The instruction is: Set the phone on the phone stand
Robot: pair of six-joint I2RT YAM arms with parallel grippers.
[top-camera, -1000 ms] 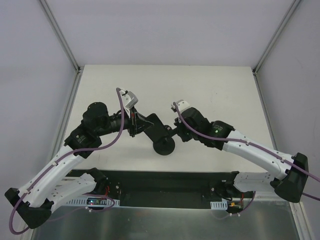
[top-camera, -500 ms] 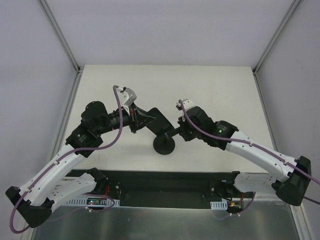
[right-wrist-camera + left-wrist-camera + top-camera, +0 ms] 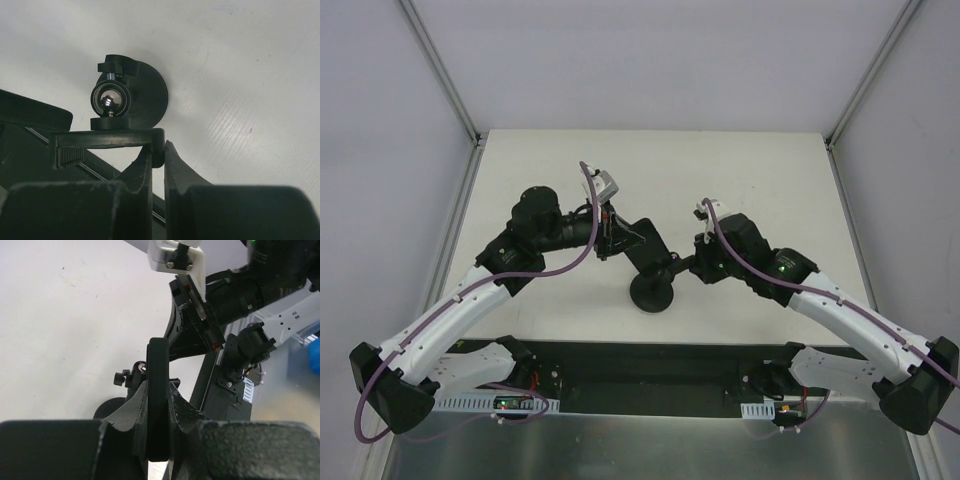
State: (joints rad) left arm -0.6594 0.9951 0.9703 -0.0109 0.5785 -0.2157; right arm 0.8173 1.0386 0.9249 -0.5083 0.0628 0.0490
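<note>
The phone [image 3: 645, 243], flat and black, is held tilted above the table in my left gripper [image 3: 618, 237], which is shut on it. In the left wrist view the phone [image 3: 158, 370] stands edge-on between the fingers of the left gripper [image 3: 159, 390]. The phone stand [image 3: 652, 292] has its disc base on the table just below the phone's lower end. My right gripper [image 3: 692, 266] is shut on the end of the stand's clamp bracket [image 3: 107, 139]. The right wrist view shows the right gripper [image 3: 159, 146], the shiny ball joint [image 3: 110, 100] and the disc base [image 3: 147, 95].
The white table [image 3: 750, 170] is bounded by metal frame posts [image 3: 440, 75] at the back left and right. A black rail [image 3: 650, 365] with the arm mounts runs along the near edge. The right arm's links [image 3: 260, 285] show close ahead in the left wrist view.
My left arm has moved right with the phone, bringing it over the stand. My right gripper and the stand's top have shifted slightly right; the base stays put.
</note>
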